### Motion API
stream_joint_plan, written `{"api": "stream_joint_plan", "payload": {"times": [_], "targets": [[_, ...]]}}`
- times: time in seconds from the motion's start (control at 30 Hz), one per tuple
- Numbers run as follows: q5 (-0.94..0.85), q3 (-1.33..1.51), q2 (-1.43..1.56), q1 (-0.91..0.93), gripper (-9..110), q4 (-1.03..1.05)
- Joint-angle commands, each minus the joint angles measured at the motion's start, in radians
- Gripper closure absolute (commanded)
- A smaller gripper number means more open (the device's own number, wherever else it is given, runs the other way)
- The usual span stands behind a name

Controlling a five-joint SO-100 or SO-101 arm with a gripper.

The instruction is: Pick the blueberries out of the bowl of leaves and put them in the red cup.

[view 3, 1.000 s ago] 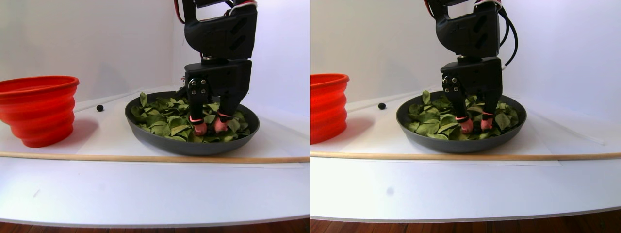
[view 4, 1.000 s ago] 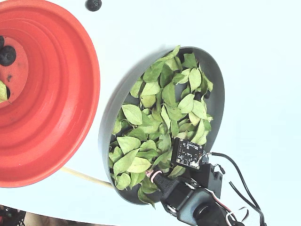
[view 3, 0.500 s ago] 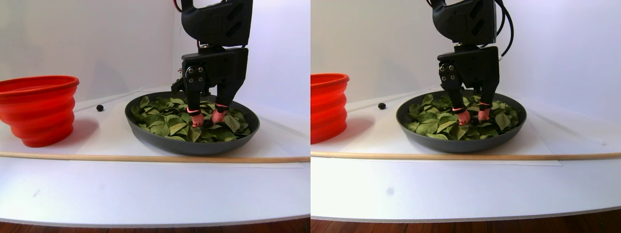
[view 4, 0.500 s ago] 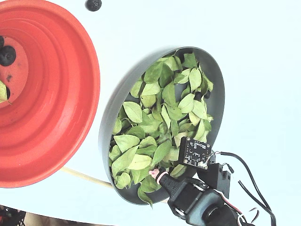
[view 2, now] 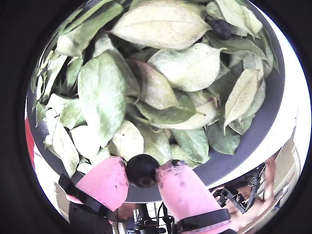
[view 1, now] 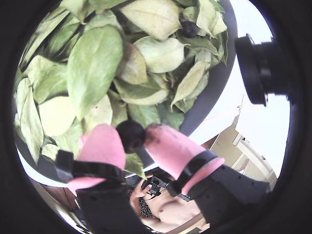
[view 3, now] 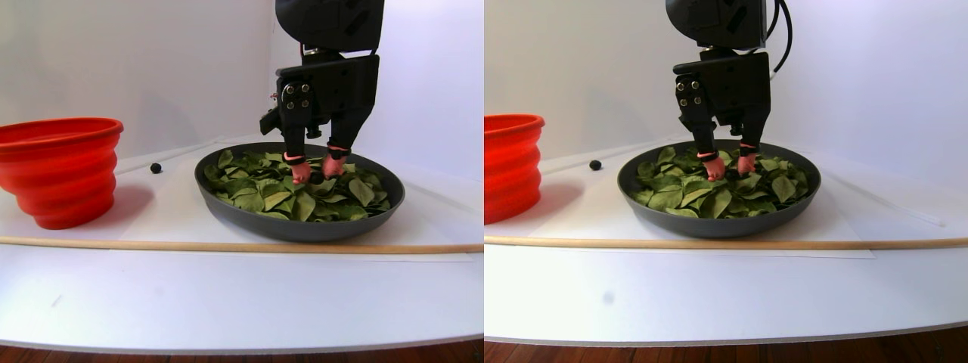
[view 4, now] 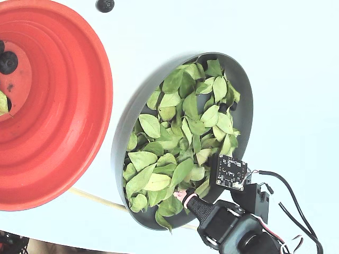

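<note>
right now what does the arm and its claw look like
The arm is matte black plastic, blocky, with visible screws on the wrist housing. The claw has two fingers tipped in pink rubbery covers, each bound by a black band. Black cables loop off the arm's side in the fixed view, beside a small bare circuit board.

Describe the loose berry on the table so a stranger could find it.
In the fixed view, find the red cup. Just past its rim, at the picture's top edge, one berry lies on bare white table. Unlike the berries inside the cup or in the leaves, it lies alone.
</note>
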Motion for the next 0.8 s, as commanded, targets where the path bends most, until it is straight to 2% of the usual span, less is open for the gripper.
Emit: {"api": "stream_joint_plan", "payload": {"times": [0.0, 0.77], "targets": [[0.015, -0.003, 0.112, -0.009, 90, 0.023], [0.129, 0.037, 0.328, -0.17, 90, 0.179]]}}
